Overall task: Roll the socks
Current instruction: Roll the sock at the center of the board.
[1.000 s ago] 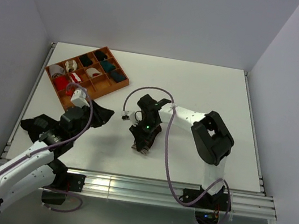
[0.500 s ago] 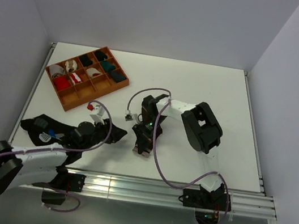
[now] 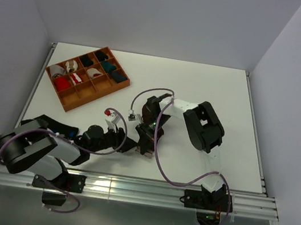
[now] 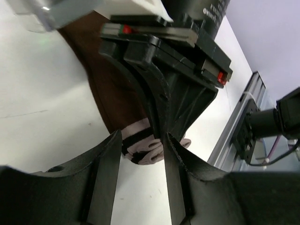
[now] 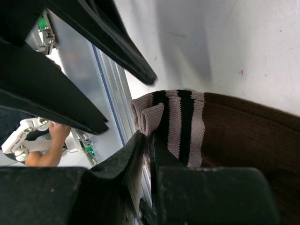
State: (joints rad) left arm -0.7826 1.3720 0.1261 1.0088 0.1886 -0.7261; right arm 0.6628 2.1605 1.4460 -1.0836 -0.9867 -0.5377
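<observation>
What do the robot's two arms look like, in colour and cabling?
The left arm and right arm both have white links and bulky black joints. A thin purple cable loops along each. Their jaws are black and angular; a green light glows on the right wrist.

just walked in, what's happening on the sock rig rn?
Both arms are working on the dark brown socks, which lie on the table near the front edge. The right gripper is shut on the pale striped cuff, whose edge is folded over a little. The left gripper is open, its fingers straddling that same cuff end. No real roll yet. The tray of sock bundles sits at the far left, neither arm near it.
</observation>
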